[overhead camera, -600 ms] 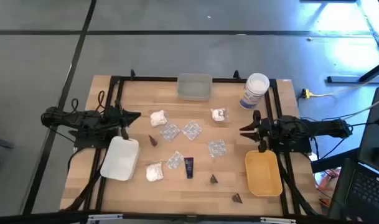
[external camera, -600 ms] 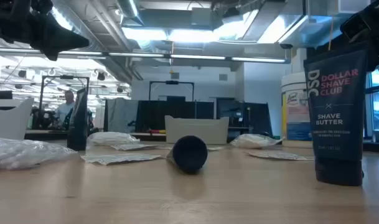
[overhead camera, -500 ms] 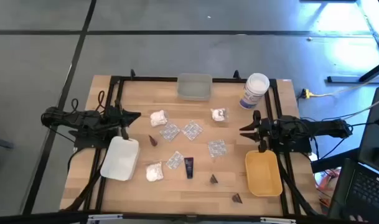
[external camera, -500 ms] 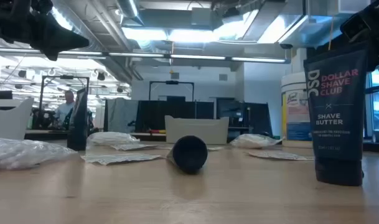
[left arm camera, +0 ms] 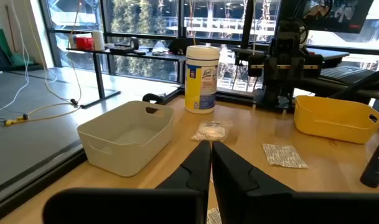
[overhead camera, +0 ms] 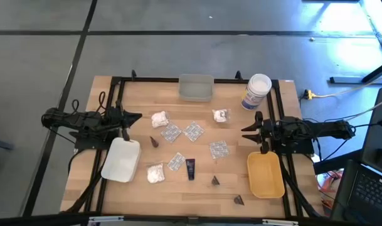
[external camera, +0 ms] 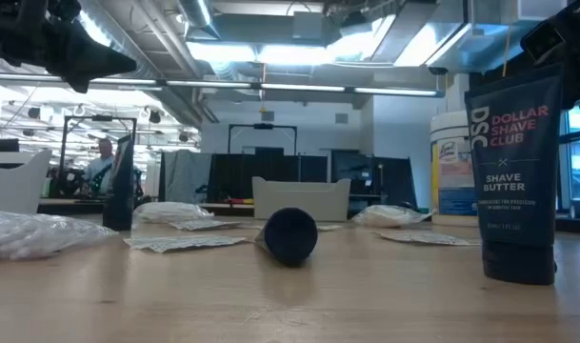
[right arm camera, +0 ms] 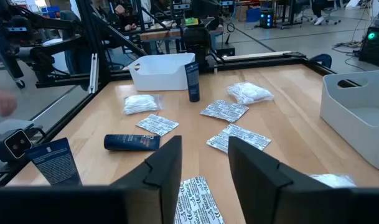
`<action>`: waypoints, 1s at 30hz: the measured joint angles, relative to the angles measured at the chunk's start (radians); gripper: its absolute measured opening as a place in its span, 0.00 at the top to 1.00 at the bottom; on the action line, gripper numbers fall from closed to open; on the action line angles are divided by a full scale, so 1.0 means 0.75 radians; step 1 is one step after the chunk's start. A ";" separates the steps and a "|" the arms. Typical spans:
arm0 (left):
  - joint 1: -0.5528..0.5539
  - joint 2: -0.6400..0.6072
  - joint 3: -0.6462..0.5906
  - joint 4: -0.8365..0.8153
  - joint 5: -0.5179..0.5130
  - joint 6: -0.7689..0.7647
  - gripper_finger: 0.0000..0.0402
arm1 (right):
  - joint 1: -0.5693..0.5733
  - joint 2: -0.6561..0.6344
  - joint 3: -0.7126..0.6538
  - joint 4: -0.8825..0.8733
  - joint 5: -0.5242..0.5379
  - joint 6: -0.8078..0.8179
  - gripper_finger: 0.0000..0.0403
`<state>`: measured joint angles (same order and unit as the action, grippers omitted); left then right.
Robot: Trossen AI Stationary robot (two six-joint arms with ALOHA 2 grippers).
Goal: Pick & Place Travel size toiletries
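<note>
Many small toiletries lie scattered across the middle of the table [overhead camera: 109, 194] between my two arms, none of them held. My left gripper [overhead camera: 135, 117] hangs above the table's left side by the white tray [overhead camera: 121, 160] with its fingers pressed together; my right gripper [overhead camera: 245, 131] waits at the right side by the yellow tray [overhead camera: 266, 174] with a clear gap between its fingers. The silvery packets [overhead camera: 193, 131] look flat, light and slick, so I judge I should pinch one by a raised edge. The white bundles [overhead camera: 159, 118] seem soft and squashy; a grip across the middle should hold. The dark tube [overhead camera: 190, 169] lying flat looks firmer and may roll, so I would take it across its body.
</note>
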<state>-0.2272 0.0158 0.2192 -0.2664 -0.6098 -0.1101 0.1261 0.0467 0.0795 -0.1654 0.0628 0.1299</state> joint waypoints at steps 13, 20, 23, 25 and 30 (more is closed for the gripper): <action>0.000 -0.001 0.000 0.001 0.000 0.000 0.97 | -0.005 0.022 0.014 1.032 0.278 -0.031 0.69; 0.000 0.000 0.000 0.011 0.001 -0.036 0.97 | -0.004 0.207 0.300 1.057 0.070 -0.200 0.73; 0.000 0.000 0.000 0.011 0.001 -0.108 0.97 | -0.004 0.358 0.426 0.974 0.066 -0.185 0.75; 0.001 0.000 0.000 0.012 0.001 -0.155 0.97 | -0.004 0.461 0.506 0.905 0.067 -0.184 0.76; 0.000 0.000 0.000 0.011 0.001 -0.189 0.97 | 0.004 0.670 0.687 0.714 0.065 -0.131 0.78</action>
<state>-0.2269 0.0156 0.2193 -0.2579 -0.6094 -0.2520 0.1287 0.5489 0.5946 0.3704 0.1116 0.0317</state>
